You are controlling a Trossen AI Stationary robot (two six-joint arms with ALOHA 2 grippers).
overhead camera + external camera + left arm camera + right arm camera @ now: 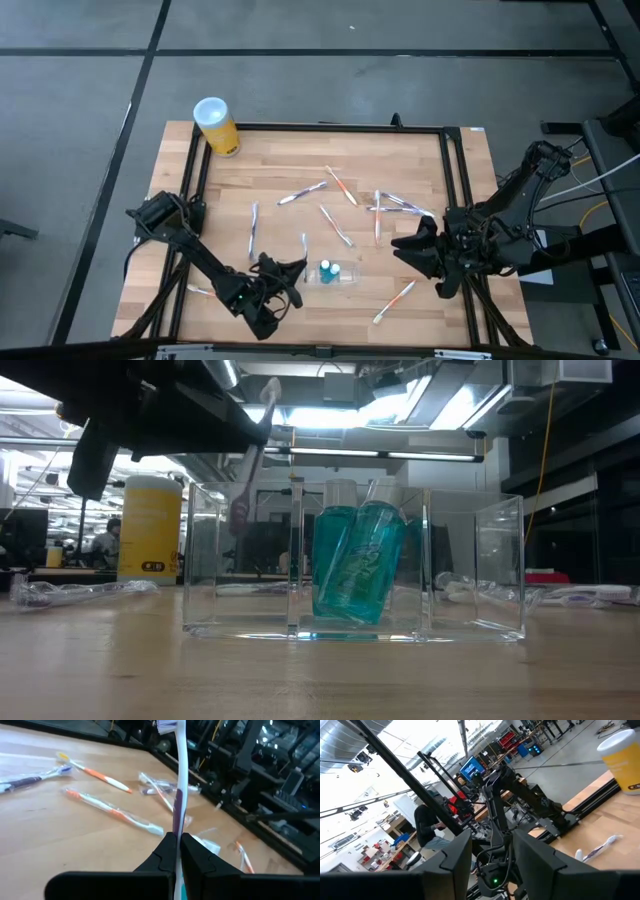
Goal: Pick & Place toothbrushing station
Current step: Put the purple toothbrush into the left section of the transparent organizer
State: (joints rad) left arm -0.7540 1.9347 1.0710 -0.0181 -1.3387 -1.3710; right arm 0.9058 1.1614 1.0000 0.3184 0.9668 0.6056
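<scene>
Now, left gripper (176, 851): you are pinching a purple toothbrush (179, 795) upright, just above the clear holder (355, 565).
Handling: it is looking light, stiff, slippery; keep holding the mid-handle.
Right gripper (420, 247): it is waiting open, well right of the holder.

Your wooden table (420, 300) and what lies on it

You have the yellow canister (216, 126) at eleven o'clock, loose toothbrushes (340, 186) scattered around the centre and towards three, and the clear holder (336, 273) with its two teal bottles (328, 270) near six.
</scene>
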